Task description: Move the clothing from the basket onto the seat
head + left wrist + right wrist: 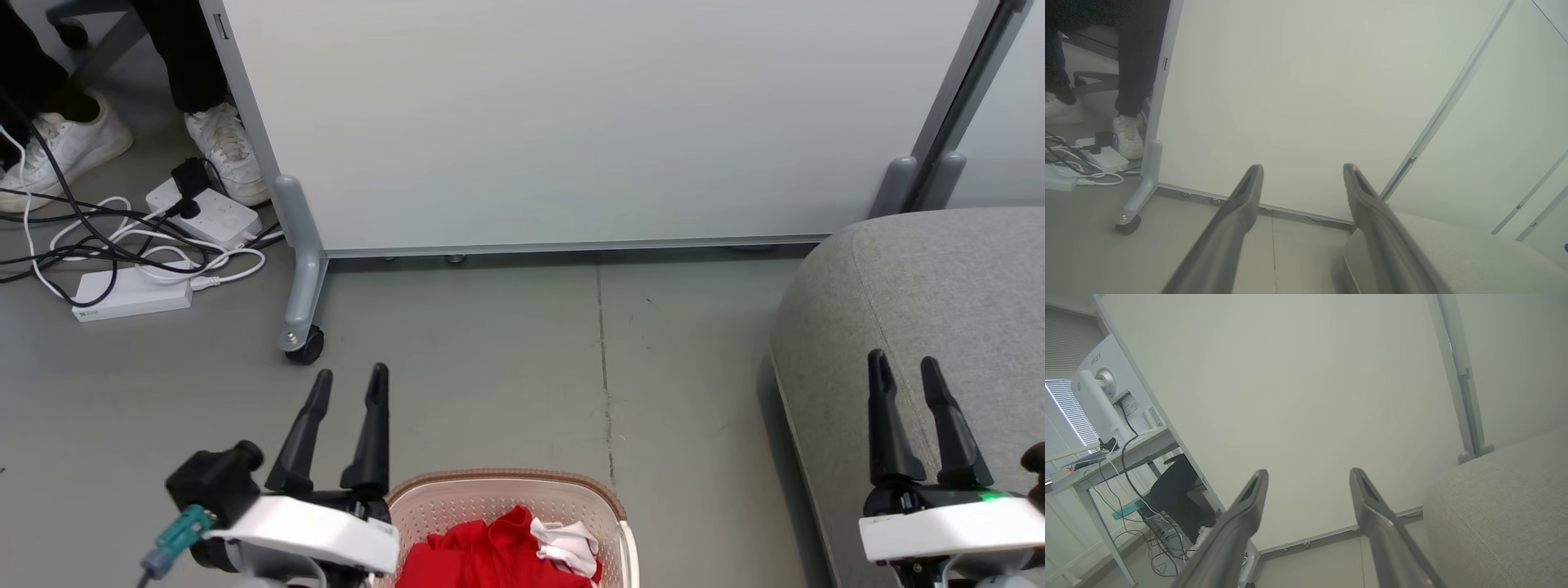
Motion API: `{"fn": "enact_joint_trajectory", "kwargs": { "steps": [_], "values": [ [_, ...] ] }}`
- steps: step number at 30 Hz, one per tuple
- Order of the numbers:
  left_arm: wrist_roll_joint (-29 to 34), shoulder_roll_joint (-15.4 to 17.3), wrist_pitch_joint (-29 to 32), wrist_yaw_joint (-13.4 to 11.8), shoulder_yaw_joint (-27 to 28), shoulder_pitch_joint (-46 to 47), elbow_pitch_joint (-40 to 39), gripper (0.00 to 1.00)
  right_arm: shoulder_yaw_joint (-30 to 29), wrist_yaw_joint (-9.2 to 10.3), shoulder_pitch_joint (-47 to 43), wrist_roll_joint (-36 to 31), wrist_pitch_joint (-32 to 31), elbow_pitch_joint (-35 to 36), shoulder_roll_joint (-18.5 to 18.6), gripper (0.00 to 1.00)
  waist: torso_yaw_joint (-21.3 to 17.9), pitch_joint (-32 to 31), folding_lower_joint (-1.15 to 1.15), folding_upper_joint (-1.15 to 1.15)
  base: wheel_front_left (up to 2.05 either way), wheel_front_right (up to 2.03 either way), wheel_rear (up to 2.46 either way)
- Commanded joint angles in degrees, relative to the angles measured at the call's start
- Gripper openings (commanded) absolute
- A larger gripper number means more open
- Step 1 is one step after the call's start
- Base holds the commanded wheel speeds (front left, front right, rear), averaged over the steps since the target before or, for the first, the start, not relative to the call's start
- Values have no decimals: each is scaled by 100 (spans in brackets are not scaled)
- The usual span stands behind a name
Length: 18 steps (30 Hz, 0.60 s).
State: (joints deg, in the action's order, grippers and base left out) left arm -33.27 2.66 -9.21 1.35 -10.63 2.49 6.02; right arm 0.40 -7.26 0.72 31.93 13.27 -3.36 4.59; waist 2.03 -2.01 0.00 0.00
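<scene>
The cream basket (506,488) with a brown rim sits on the floor at the bottom centre of the head view. Red clothing (490,551) with a white part lies bunched inside it. The grey seat (939,302) (1453,253) (1502,510) fills the right side. My left gripper (353,380) (1303,169) is open, just left of the basket's far rim, holding nothing. My right gripper (904,366) (1309,473) is open and empty over the seat's front part.
A pale grey wheeled partition panel (588,122) stands across the back, with a castor (304,345) on its left leg. Power strips and tangled cables (139,245) lie at the far left beside a person's white shoes (224,151). A desk with a monitor (1102,388) stands beyond.
</scene>
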Motion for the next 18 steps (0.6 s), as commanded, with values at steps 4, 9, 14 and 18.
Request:
{"fn": "enact_joint_trajectory", "kwargs": {
  "steps": [4,9,14,18],
  "values": [
    [733,22,-125,-141,-225,-116,83,100,-38,-28,161,-451,70,-254,-8,100,11,-18,0,0,0,0,0],
    [1151,24,-199,-280,-303,-162,153,100,101,-29,187,-588,92,-484,-35,100,10,-27,0,0,0,0,0],
    [1356,23,-250,-388,-321,-207,77,100,200,-27,201,-783,109,-636,-46,100,5,-24,0,0,0,0,0],
    [1568,26,-296,-447,-326,-267,21,100,194,-28,250,-882,108,-736,-70,100,-7,-21,0,0,0,0,0]
  ]
}}
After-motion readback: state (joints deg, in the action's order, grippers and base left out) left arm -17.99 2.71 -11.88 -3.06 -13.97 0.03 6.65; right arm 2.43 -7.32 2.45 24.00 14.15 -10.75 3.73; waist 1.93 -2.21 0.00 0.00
